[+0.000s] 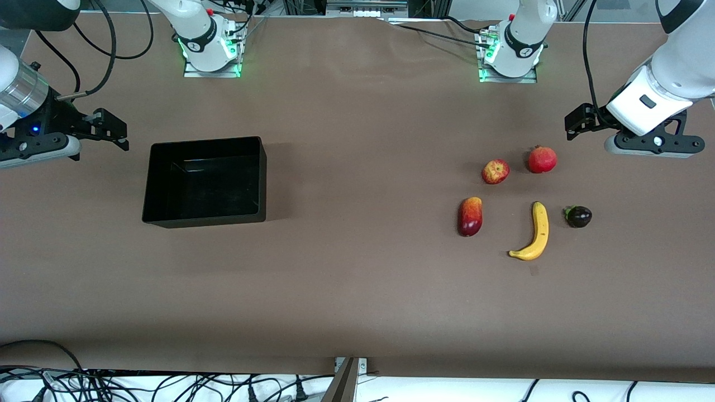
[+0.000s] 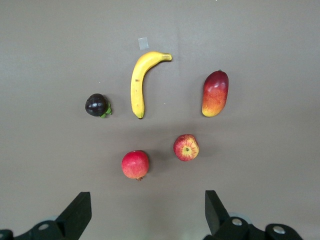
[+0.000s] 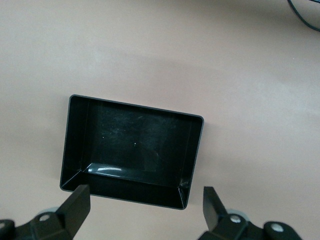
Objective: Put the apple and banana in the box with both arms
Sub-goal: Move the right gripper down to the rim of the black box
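Lying toward the left arm's end of the table point(image 1: 357, 312), apple point(image 1: 495, 171) and banana point(image 1: 534, 233) apart, box point(image 1: 204, 218) empty toward the right arm's end, left gripper point(image 2: 145, 212) and right gripper point(image 3: 145, 212) held wide open, nothing gripped.

The box point(image 1: 205, 181) sits toward the right arm's end of the table point(image 1: 357, 290), with nothing in it. The fruit lies well apart from it, toward the left arm's end. The apple point(image 1: 495, 171) is just beside the pomegranate point(image 1: 542, 159). Nearer the front camera lie the mango point(image 1: 470, 216), the banana point(image 1: 534, 233) and the mangosteen point(image 1: 578, 216), the banana between the other two.
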You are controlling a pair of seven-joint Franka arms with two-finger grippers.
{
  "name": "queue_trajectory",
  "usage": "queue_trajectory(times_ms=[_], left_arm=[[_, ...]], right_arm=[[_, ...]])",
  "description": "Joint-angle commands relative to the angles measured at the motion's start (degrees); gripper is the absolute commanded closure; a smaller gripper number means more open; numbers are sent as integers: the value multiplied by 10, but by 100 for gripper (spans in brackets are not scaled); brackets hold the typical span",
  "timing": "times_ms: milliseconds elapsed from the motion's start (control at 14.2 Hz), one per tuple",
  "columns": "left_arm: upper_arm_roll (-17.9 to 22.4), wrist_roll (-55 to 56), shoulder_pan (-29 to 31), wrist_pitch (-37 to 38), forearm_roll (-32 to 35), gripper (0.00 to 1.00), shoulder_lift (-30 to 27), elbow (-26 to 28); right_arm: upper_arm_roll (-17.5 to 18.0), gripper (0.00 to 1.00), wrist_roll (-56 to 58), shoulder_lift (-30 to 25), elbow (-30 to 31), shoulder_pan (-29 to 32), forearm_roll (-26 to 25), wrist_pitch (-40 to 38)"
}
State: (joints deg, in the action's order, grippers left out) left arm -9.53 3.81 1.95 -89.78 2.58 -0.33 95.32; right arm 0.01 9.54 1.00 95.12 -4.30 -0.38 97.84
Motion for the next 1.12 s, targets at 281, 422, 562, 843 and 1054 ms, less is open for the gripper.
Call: queue_trajectory(times_ms=[281, 422, 562, 843, 1054], left_arm=[[-11, -1, -3, 14, 14, 0, 7, -18], [-15, 0, -3, 14, 14, 0, 7, -18], [-15, 2, -4, 12, 15, 0, 8, -19], [-21, 2, -4, 12, 15, 0, 8, -21], [-20, 0, -1, 12, 15, 0, 14, -32]], right_arm=[[3, 0, -18, 6, -8, 0, 2, -2], [3, 0, -18, 16, -10, -1, 3, 1], [3, 0, -17, 43, -10, -8, 0, 1], [-1, 0, -21, 92, -4, -3, -9, -7], [-33, 0, -69, 81, 101, 0, -7, 63]])
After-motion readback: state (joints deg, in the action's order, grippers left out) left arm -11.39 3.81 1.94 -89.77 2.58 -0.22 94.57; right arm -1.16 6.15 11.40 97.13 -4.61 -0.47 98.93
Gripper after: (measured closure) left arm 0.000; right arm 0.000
